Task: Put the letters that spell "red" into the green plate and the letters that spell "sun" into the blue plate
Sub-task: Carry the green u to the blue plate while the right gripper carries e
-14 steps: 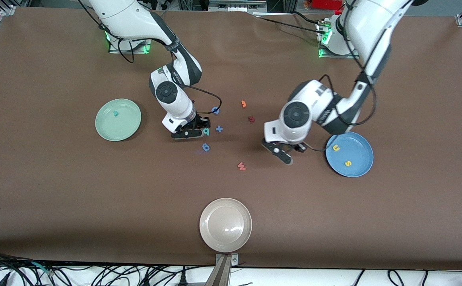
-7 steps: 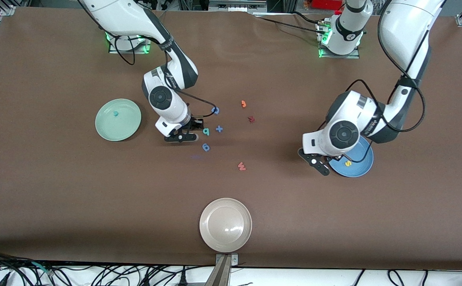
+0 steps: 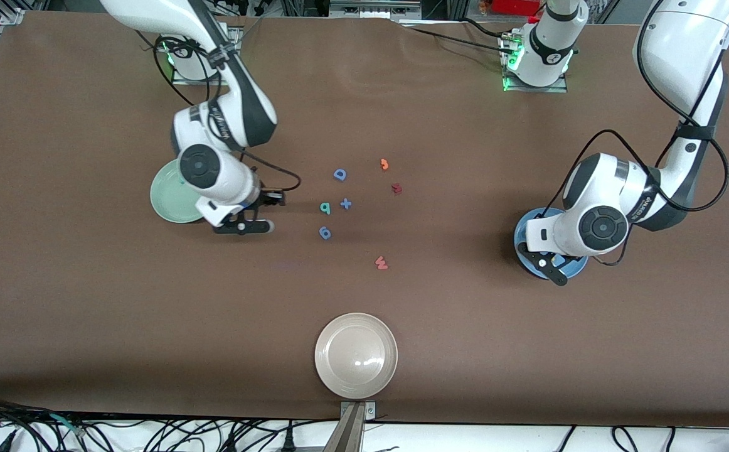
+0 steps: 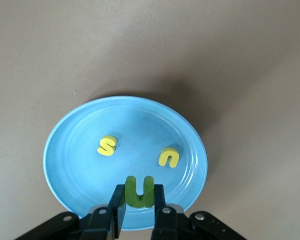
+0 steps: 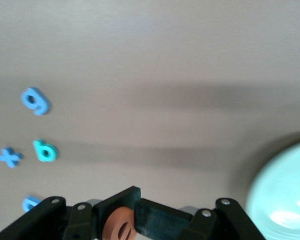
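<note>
The blue plate (image 4: 75,160) (image 3: 576,269) holds a yellow "s" (image 4: 107,145) and a yellow "n" (image 4: 169,157). Just over its rim hangs my left gripper (image 4: 139,191) (image 3: 555,275), shut on the green "u" (image 4: 139,192). My right gripper (image 5: 135,212) (image 3: 245,226) is shut on the orange "e" (image 5: 121,226), over bare table beside the green plate (image 3: 165,202) (image 5: 284,195). The right arm covers part of that plate. The teal "b" (image 3: 325,207) (image 5: 44,151) lies on the table among the loose pieces.
Around the teal "b" lie a blue plus (image 3: 345,203), a blue "D" (image 3: 339,174) and a blue "9" (image 3: 325,233). An orange piece (image 3: 384,164), a dark red piece (image 3: 396,188) and a pink "w" (image 3: 381,263) lie mid-table. A beige plate (image 3: 356,355) sits nearest the front camera.
The left gripper has carried the green "u" from mid-table to over the blue plate. The right gripper has moved with the orange "e" from beside the teal "b" toward the green plate.
</note>
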You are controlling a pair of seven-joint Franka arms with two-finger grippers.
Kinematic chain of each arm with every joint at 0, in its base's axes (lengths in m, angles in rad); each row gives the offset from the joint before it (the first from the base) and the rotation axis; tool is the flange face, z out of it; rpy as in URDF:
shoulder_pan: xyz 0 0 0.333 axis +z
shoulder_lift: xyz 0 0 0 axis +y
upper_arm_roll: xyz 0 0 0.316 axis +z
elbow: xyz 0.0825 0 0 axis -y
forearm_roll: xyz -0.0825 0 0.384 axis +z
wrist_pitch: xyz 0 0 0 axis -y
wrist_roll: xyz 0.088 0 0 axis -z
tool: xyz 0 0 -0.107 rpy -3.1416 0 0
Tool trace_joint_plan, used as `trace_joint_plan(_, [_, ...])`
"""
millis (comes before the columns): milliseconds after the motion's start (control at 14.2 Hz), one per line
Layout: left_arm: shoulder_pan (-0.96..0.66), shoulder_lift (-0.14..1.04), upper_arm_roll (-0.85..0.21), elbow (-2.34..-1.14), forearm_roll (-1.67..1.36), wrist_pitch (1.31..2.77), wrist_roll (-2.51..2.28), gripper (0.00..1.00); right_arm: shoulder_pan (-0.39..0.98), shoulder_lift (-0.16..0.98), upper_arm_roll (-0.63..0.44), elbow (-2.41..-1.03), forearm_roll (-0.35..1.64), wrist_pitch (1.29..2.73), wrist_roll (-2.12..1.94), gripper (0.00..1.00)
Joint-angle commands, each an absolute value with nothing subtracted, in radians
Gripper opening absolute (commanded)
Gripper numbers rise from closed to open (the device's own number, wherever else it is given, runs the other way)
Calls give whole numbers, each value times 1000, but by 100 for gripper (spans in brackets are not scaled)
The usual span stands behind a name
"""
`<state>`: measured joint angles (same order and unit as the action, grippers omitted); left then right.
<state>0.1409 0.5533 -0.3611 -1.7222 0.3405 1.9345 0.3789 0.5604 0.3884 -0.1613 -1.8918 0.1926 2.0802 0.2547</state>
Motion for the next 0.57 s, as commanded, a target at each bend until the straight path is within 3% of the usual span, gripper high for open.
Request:
trace_joint_plan(0, [164,555,-370,-1740,371,1936,390,59,560,353,-250,-1893,195,1978,140,0])
trace_joint_plan(71, [182,566,-371,-1738,370,1936,391,100,561,350,-282,-1893,193,1951,105,0])
trace_joint_plan(494, [181,532,-411,-1715,356,1928,439,100,560,377,-458,-1953,186,1910,-81,0])
